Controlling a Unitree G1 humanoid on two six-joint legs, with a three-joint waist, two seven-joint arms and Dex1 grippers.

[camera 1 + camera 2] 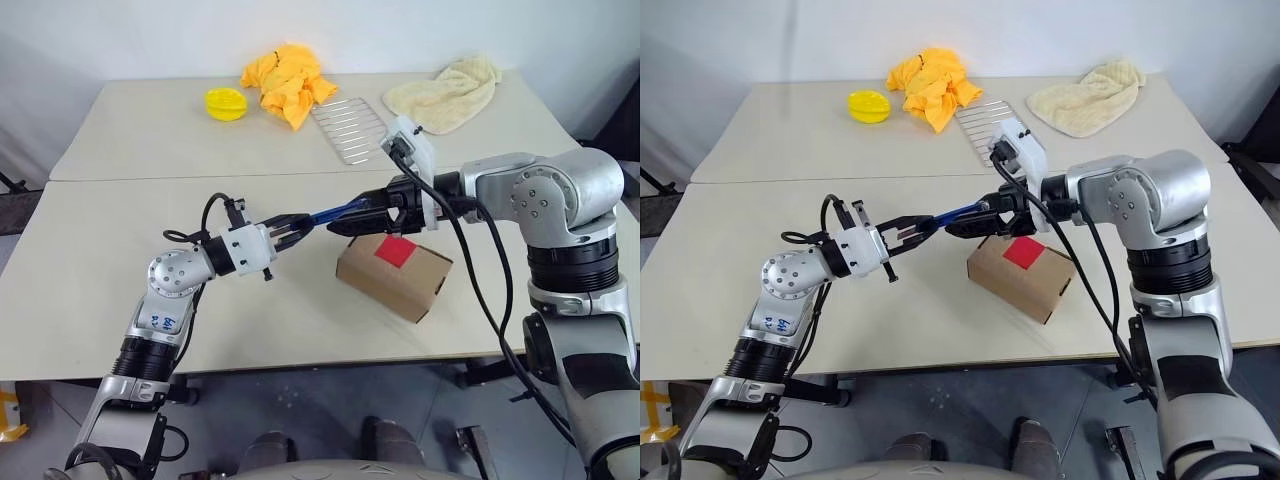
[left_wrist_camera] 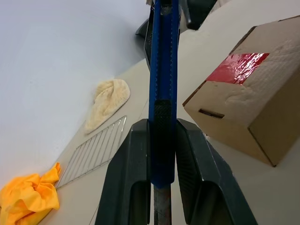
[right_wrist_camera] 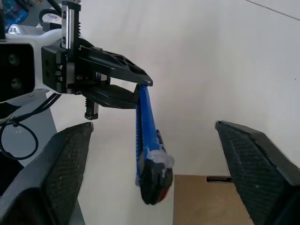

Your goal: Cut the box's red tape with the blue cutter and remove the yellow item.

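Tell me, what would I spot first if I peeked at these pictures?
Probably the blue cutter, held up in the air over the table by the left gripper, its jaws shut on one end. The right gripper waits at the cutter's other end with its jaws wide apart. Just below sits the brown box with bright red tape on top.

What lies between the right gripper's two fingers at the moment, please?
The free end of the blue cutter, shown in the right wrist view; the right gripper is open around it, while the left gripper grips the other end.
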